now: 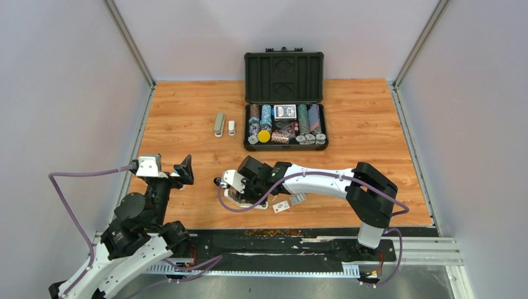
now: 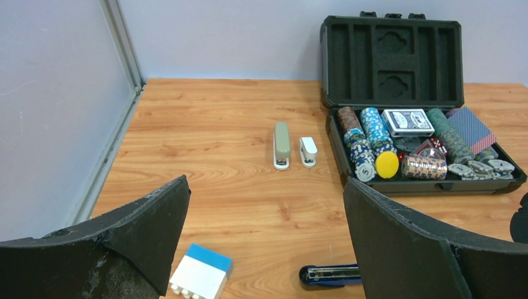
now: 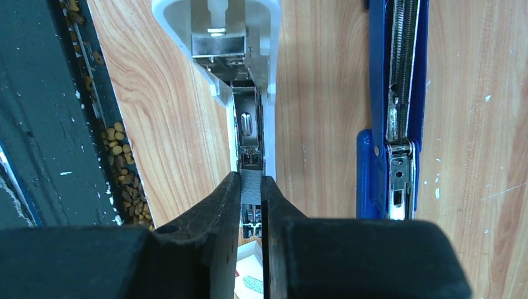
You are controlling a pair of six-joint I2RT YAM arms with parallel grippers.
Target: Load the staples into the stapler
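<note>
The blue stapler (image 3: pixel 368 174) lies open on the wood with its silver rail up, and its tip shows in the left wrist view (image 2: pixel 324 274). My right gripper (image 3: pixel 251 180) is shut on the staples (image 3: pixel 251 190), a small grey ribbed strip. It holds them in line with the metal channel (image 3: pixel 247 124) of a white plastic body (image 3: pixel 171 18), to the left of the blue stapler and apart from it. In the top view the right gripper (image 1: pixel 231 187) is low near the table's front. My left gripper (image 1: pixel 168 169) is open and empty, raised to the left (image 2: pixel 266 182).
A white-and-blue block (image 2: pixel 200 274) lies left of the blue stapler. A small white box (image 1: pixel 281 206) and a grey ribbed piece (image 1: pixel 297 199) lie under the right arm. A grey-olive stapler (image 1: pixel 219 124), a white stapler (image 1: pixel 231 128) and an open chip case (image 1: pixel 284 75) sit farther back.
</note>
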